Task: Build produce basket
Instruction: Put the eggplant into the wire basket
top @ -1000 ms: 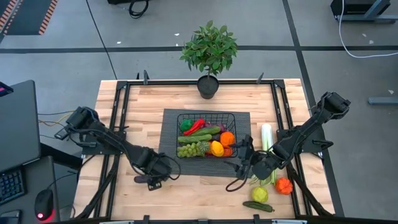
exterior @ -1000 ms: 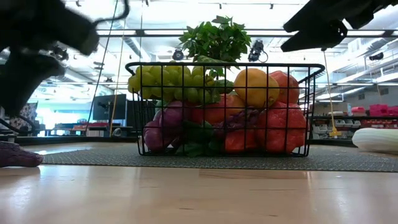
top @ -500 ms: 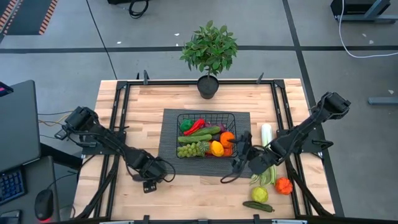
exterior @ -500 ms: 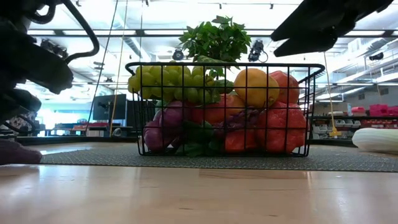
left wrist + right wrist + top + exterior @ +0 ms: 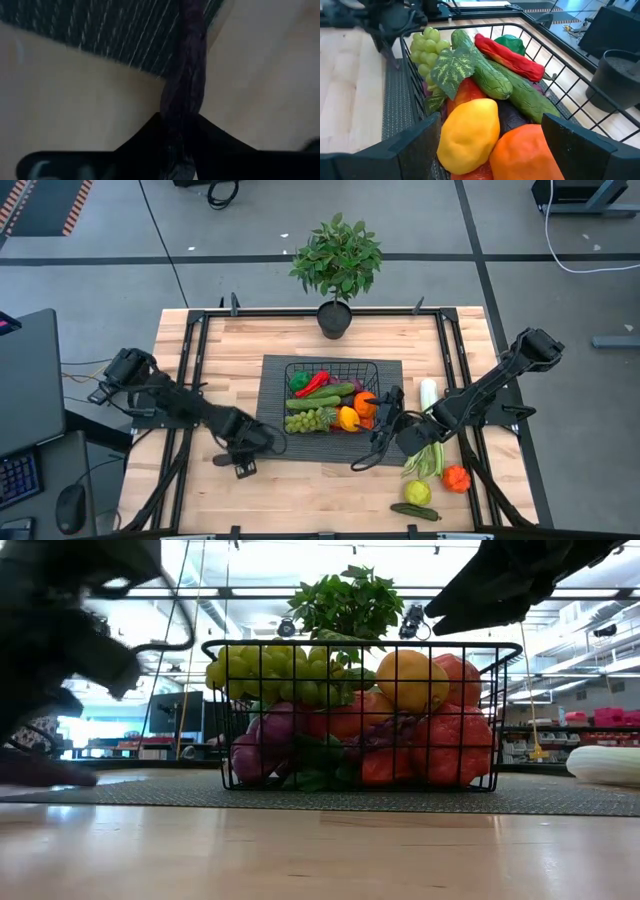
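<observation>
**Now the left arm's load pointed at the mat, with the basket beyond it**

Plainly the move to come turned on the left gripper (image 5: 246,452), which stood just off the front left corner of the dark ribbed mat (image 5: 271,380). Its fingers were clenched on a long dark purple piece (image 5: 184,75) of the produce; what kind it was could not be told. In the left wrist view the piece's long axis ran straight out from the fingers and crossed the mat's edge, so its far end lay over the mat while the held end was over bare wood.

From that grip the basket (image 5: 331,364) lay to the right and a little toward the back of the table, in the middle of the mat. It was already heaped with green grapes (image 5: 422,44), a cucumber (image 5: 485,75), a red pepper (image 5: 510,57), a lemon (image 5: 470,132) and an orange (image 5: 522,152). By my reckoning the piece would need to be lifted over the near wire wall and laid along the basket's length.

The right gripper (image 5: 380,426) hung at the basket's right end, fingers spread wide and holding nothing. That arm was the nearer one to the leek (image 5: 428,394) and the few pieces left on the wood at the front right.
</observation>
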Available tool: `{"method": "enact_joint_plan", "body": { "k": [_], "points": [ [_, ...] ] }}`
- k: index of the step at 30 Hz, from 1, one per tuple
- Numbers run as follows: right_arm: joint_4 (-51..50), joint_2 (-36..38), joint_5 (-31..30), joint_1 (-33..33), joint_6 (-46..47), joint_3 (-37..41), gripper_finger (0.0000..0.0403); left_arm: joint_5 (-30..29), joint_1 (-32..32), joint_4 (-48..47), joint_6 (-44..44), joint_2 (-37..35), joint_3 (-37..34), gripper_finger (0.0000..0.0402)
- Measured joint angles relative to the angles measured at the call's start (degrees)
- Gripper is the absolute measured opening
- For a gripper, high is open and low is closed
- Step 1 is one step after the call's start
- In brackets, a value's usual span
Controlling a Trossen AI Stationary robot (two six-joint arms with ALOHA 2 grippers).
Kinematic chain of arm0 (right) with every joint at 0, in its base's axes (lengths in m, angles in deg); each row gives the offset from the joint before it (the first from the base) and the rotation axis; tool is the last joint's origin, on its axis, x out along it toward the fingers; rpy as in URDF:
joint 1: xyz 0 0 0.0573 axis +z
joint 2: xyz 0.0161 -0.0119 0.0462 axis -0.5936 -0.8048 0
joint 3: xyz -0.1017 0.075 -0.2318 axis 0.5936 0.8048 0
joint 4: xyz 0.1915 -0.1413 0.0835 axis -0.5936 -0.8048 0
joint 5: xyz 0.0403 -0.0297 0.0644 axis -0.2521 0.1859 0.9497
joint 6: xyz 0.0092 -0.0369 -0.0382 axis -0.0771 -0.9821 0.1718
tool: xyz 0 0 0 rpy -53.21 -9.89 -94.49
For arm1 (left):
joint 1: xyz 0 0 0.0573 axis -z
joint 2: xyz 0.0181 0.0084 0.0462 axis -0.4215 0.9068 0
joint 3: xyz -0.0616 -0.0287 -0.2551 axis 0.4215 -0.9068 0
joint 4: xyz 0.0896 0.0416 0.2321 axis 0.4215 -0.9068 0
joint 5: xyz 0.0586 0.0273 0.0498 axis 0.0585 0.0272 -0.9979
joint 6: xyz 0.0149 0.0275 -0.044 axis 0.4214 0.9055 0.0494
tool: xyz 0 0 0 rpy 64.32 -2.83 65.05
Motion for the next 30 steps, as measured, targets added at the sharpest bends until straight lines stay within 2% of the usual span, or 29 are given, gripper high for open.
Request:
{"method": "enact_joint_plan", "body": {
  "k": [9,12,15,20,24,30],
  "points": [
    [-0.1,1.2,0.5,0.2,0.8,0.0,0.0348,-0.7,-6.0,-8.9,7.3,-6.8,11.4,0.0076],
    [0.5,1.9,0.5,0.1,0.7,0.0,0.0348,-3.4,-7.3,-15.9,11.8,-7.7,17.7,0.0081],
    [1.2,2.9,0.6,0.1,0.5,0.0,0.0348,-6.7,-9.5,-17.0,18.8,-7.7,24.2,0.0083],
    [1.4,6.0,1.4,0.6,0.9,0.0,0.0348,-10.0,-15.4,-9.8,30.4,-7.8,30.8,0.0086],
    [1.4,9.4,1.6,1.2,0.2,0.0,0.0348,-10.0,-20.8,-3.6,37.4,-7.7,31.5,0.0087],
    [0.9,15.5,-0.8,1.2,-2.8,0.0,0.0348,-9.0,-26.1,8.9,45.8,-3.5,31.6,0.0087]
  ]
}}
